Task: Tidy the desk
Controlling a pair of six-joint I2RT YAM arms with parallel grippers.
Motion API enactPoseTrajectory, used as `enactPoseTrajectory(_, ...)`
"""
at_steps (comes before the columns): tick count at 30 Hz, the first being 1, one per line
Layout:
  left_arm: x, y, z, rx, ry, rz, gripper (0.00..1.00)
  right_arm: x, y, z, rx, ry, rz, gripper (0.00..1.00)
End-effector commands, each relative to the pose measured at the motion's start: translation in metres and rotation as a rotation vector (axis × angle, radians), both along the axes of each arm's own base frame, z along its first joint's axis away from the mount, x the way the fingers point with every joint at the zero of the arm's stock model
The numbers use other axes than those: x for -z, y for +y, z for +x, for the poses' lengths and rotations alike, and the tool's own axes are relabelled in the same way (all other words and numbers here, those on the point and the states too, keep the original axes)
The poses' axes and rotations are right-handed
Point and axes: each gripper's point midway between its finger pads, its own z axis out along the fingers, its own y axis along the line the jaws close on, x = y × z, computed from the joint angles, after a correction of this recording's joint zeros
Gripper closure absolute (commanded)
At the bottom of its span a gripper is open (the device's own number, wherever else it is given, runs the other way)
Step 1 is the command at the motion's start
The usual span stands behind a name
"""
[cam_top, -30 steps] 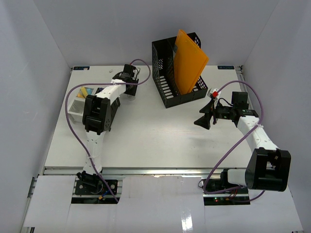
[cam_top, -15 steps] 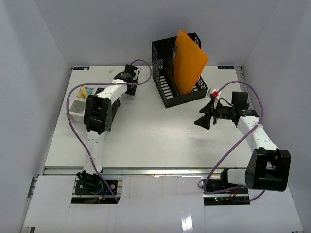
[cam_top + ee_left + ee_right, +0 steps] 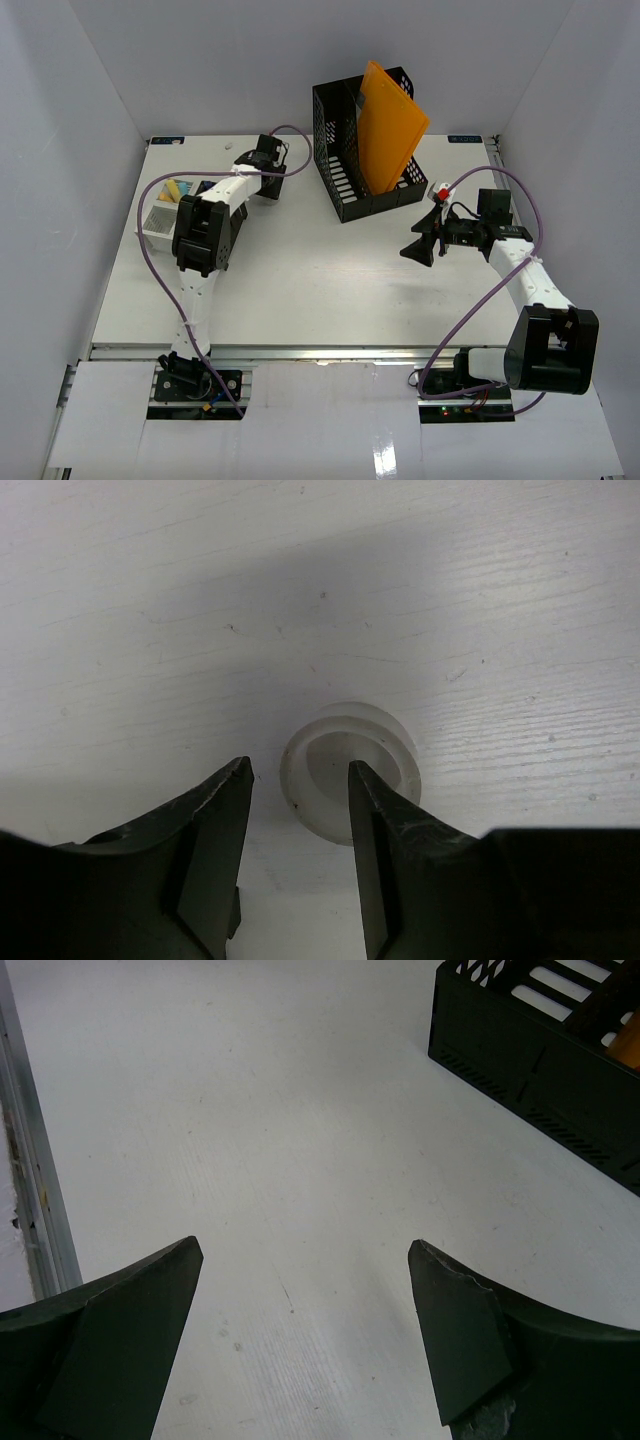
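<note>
The white desk (image 3: 320, 285) fills the top view. My left gripper (image 3: 268, 186) reaches to the back of the desk, left of centre, and points down. In the left wrist view it (image 3: 300, 770) is open just above the desk (image 3: 320, 590). A small white round cap (image 3: 335, 755) lies there, its left edge in the gap and its right part under the right finger (image 3: 385, 830). My right gripper (image 3: 416, 240) is open and empty above the desk's right side. In the right wrist view it (image 3: 305, 1245) holds nothing.
A black mesh file holder (image 3: 340, 180) with an orange folder (image 3: 390, 125) stands at the back centre; its corner shows in the right wrist view (image 3: 540, 1070). A small white organizer box (image 3: 160, 222) with coloured items sits at the left edge. A metal rail (image 3: 35, 1190) runs along the front.
My left wrist has shifted slightly to the right. The right arm has not moved.
</note>
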Motion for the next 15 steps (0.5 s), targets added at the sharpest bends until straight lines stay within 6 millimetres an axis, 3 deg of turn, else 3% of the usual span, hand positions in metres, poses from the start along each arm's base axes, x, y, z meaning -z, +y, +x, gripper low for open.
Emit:
enactPoseTrajectory(1,-0.005,-0.002,-0.001,-0.002,-0.005,-0.019,0.56,-0.006,0.001,-0.001,-0.018,-0.004,0.021,0.10)
enactPoseTrajectory(4,0.000,-0.004,-0.005,0.004,0.013,-0.034,0.78,-0.006,0.001,-0.001,-0.017,-0.003,0.021,0.10)
enactPoseTrajectory(8,-0.005,-0.006,-0.007,0.004,0.009,-0.052,1.00,-0.006,0.000,0.000,-0.013,-0.004,0.021,0.10)
enactPoseTrajectory(10,-0.018,-0.010,-0.007,0.009,-0.011,-0.076,1.00,-0.006,0.000,0.000,-0.012,-0.005,0.021,0.10)
enactPoseTrajectory(15,-0.081,-0.030,-0.008,0.027,-0.100,-0.229,1.00,-0.008,-0.002,-0.001,-0.009,-0.010,0.025,0.10)
